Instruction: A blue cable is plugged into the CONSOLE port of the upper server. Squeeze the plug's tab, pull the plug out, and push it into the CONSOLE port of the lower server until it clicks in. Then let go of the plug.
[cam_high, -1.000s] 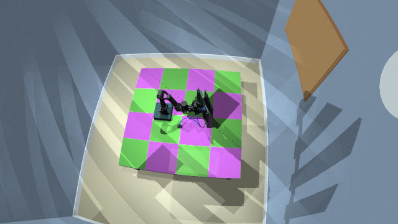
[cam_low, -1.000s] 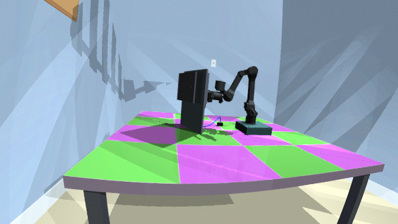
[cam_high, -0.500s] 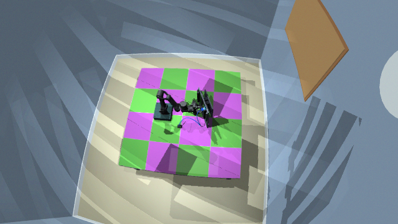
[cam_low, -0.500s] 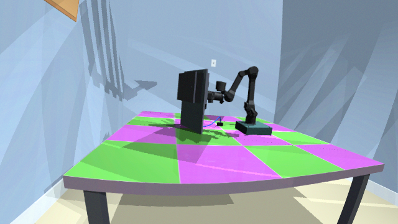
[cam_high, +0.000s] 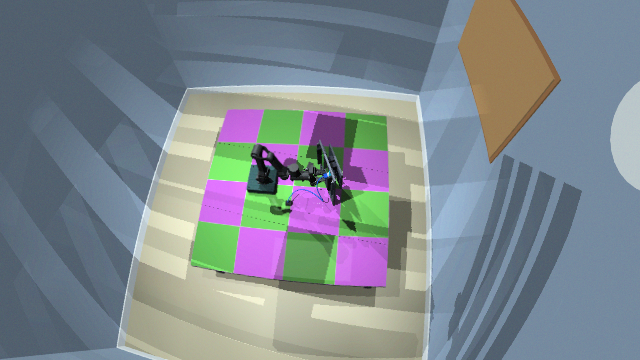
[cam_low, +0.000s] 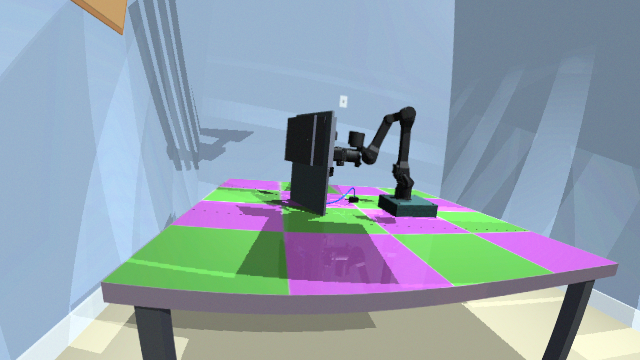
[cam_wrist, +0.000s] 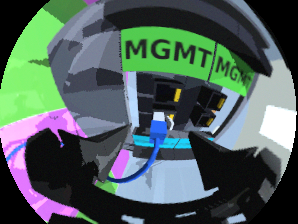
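Blue and boxy, with a pale tip, the cable's plug (cam_high: 326, 175) (cam_wrist: 158, 130) sat at the lower socket of the nearer port column on the dark upright rack (cam_high: 336, 192) (cam_low: 309, 187) (cam_wrist: 87, 55). Its thin blue cable (cam_high: 301, 189) (cam_low: 345, 195) (cam_wrist: 150, 164) curved away below. The black parallel-jaw gripper (cam_high: 320, 175) (cam_low: 342, 154) (cam_wrist: 160, 131) was released, fingers wide on either side of the plug, holding nothing.

From my remote seat I could not tell which server that socket belonged to, nor whether the plug was fully seated. I judged the step to be either the approach to the first squeeze or the letting go after insertion. The first would call for centring and closing on the tab; the second, a straight retreat without snagging the cable.

I read "MGMT" in dark capitals on the green label strip (cam_wrist: 167, 50), and again on the smaller green label (cam_wrist: 234, 70) beside it. I could read neither a "CONSOLE" marking nor a brand.
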